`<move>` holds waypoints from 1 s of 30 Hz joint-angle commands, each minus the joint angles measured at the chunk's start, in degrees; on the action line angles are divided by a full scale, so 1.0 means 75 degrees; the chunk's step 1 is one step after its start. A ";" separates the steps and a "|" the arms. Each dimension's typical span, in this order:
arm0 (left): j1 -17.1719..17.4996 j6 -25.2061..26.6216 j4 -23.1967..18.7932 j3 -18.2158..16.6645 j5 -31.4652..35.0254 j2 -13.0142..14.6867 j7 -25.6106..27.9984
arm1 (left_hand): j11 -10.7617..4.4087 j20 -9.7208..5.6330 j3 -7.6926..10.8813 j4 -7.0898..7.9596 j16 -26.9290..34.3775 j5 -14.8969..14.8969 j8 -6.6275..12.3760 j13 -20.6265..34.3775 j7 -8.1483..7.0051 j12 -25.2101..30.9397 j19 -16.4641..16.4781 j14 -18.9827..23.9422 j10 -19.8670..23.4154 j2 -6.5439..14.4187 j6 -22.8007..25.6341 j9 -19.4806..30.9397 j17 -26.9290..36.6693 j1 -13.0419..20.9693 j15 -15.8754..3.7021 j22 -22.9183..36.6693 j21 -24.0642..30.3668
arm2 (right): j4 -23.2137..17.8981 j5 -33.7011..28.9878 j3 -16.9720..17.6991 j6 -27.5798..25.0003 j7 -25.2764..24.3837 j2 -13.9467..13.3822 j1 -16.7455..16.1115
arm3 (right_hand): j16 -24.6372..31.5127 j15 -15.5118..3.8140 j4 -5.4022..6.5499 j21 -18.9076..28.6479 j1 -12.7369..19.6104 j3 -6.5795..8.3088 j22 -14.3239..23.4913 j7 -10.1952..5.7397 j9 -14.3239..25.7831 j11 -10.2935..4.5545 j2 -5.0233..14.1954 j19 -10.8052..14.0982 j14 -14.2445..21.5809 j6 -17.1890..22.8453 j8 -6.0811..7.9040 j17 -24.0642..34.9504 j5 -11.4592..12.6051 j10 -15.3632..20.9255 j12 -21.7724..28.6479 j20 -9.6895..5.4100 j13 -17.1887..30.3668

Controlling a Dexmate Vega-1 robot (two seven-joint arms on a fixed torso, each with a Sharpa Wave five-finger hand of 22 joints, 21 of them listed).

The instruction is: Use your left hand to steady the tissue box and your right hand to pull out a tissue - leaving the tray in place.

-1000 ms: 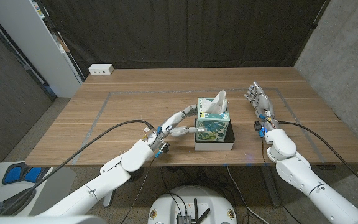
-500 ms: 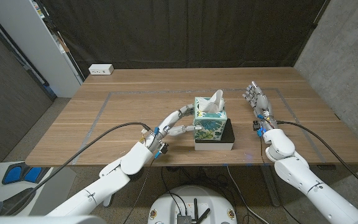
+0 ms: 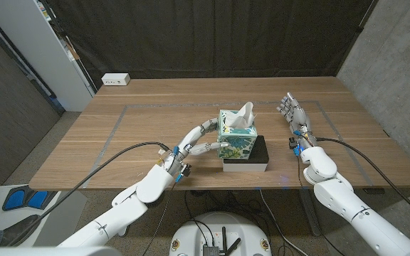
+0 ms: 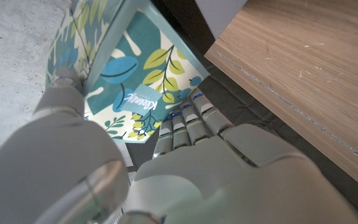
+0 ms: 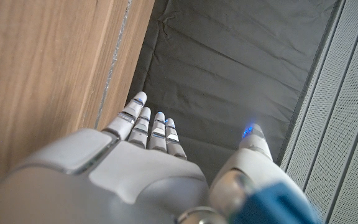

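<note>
The tissue box (image 3: 236,141), teal with a leaf print, has a white tissue (image 3: 245,114) sticking up from its top. My left hand (image 3: 199,141) grips the box by its left side, thumb and fingers around it. The box sits towards the left of the black-and-white tray (image 3: 261,153), and the tray's black inside shows bare on the right. In the left wrist view the box (image 4: 129,81) tilts just beyond my left hand (image 4: 179,174). My right hand (image 3: 295,114) stands open above the table to the right of the tray, apart from it, also seen as the right hand (image 5: 148,165).
A white power strip (image 3: 116,80) lies at the table's far left edge. Grey tape lines (image 3: 112,131) mark a rectangle on the wooden table (image 3: 169,107). A white cabinet (image 3: 27,43) stands beyond the table's left side, and a dark curtain hangs behind.
My left hand has drawn the tissue box to the left and a little away, uncovering the right part of the tray. The right hand has stayed where it was.
</note>
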 commanded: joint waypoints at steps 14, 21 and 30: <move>0.0052 -0.0149 -0.0249 -0.0162 -0.0499 -0.0078 -0.0234 | -0.0101 -0.0021 0.0117 0.0004 0.0055 0.0036 0.0051 0.0062 -0.0060 0.0106 0.0233 0.0265 0.0288 0.0086 0.0320 0.0024 0.0020 0.0215 -0.0117 0.0020 0.0084 | -0.0262 -0.0089 -0.0003 -0.0197 -0.0141 -0.0085 -0.0079 | 0.0051 -0.0014 -0.0011 0.0031 -0.0045 -0.0006 0.0021 -0.0034 0.0034 -0.0040 0.0044 0.0044 0.0022 0.0039 -0.0030 0.0021 0.0027 -0.0018 -0.0009 0.0022 0.0000; 0.0148 -0.0158 -0.0439 -0.0275 -0.0414 -0.0123 -0.0112 | -0.0073 -0.0011 0.0118 0.0010 0.0041 0.0037 0.0031 0.0067 -0.0058 0.0085 0.0213 0.0261 0.0259 0.0102 0.0313 0.0026 0.0022 0.0230 -0.0101 0.0021 0.0069 | -0.0252 -0.0063 0.0001 -0.0210 -0.0142 -0.0075 -0.0087 | 0.0053 -0.0018 -0.0012 0.0033 -0.0044 -0.0005 0.0021 -0.0034 0.0034 -0.0066 0.0044 0.0046 0.0024 0.0043 -0.0028 0.0018 0.0028 -0.0019 -0.0009 0.0016 0.0000; 0.0108 -0.0190 -0.0537 -0.0330 -0.0395 -0.0223 -0.0106 | -0.0104 -0.0015 0.0125 0.0025 0.0022 0.0039 0.0016 0.0076 -0.0062 0.0080 0.0220 0.0249 0.0271 0.0144 0.0332 0.0029 0.0028 0.0245 -0.0108 0.0024 0.0064 | -0.0162 0.0019 -0.0008 -0.0146 -0.0095 -0.0004 -0.0070 | 0.0055 -0.0018 -0.0012 0.0034 -0.0044 -0.0004 0.0021 -0.0036 0.0034 -0.0058 0.0047 0.0047 0.0027 0.0047 -0.0027 0.0015 0.0029 -0.0017 -0.0008 0.0024 -0.0001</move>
